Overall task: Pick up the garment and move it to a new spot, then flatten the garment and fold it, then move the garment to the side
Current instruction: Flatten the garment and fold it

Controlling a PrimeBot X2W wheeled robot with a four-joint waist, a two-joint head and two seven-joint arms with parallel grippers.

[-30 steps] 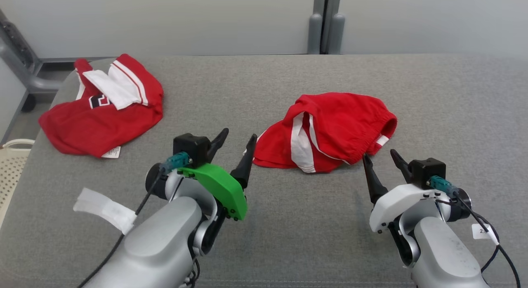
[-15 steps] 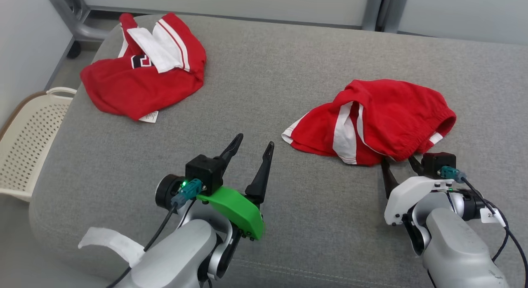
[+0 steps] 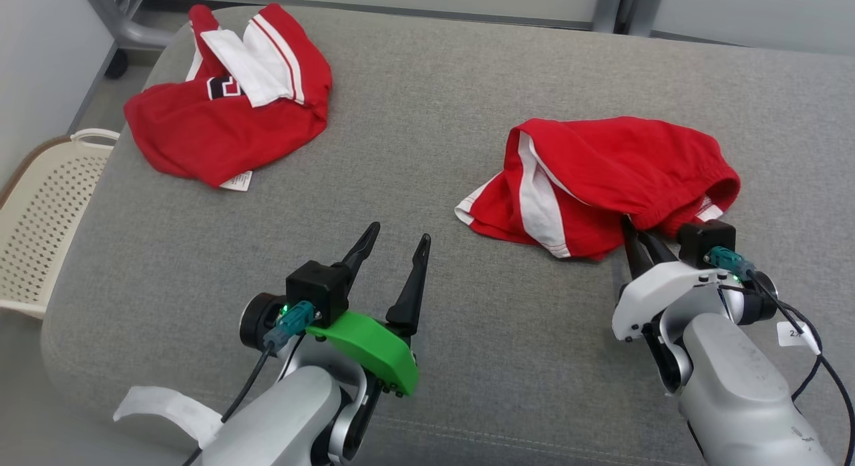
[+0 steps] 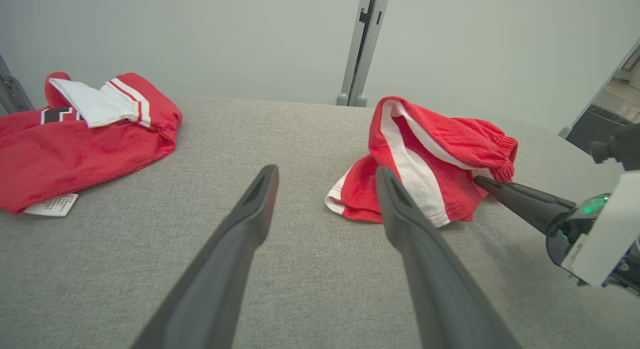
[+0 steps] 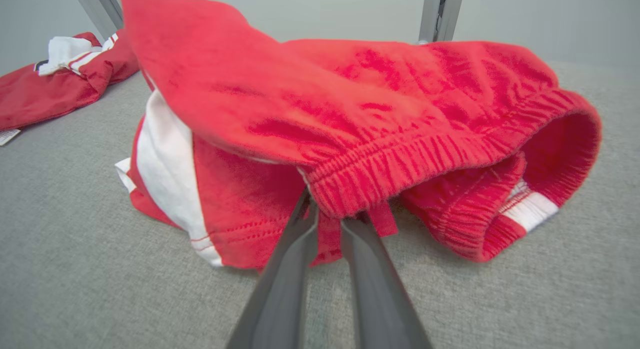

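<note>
The garment (image 3: 601, 172) is a pair of red shorts with white side stripes, crumpled on the grey padded surface (image 3: 414, 139) at the right. My right gripper (image 3: 634, 224) is at its near edge, shut on the elastic waistband. In the right wrist view the two fingers pinch the waistband of the garment (image 5: 375, 114) at the gripper tips (image 5: 330, 214), and the cloth rises above them. My left gripper (image 3: 399, 232) is open and holds nothing, on the near side left of the shorts. The left wrist view shows the garment (image 4: 430, 149) just beyond my open left gripper (image 4: 326, 170).
A second red and white garment, a jersey (image 3: 220, 119), lies at the far left corner of the surface. A cream perforated basket (image 3: 40, 212) stands beside the left edge. Grey metal posts and a pale wall run along the far side.
The head camera has tilted down and turned. My right gripper has moved forward to the shorts' waistband and closed on it, and the near cloth has bunched up. The left gripper stays open.
</note>
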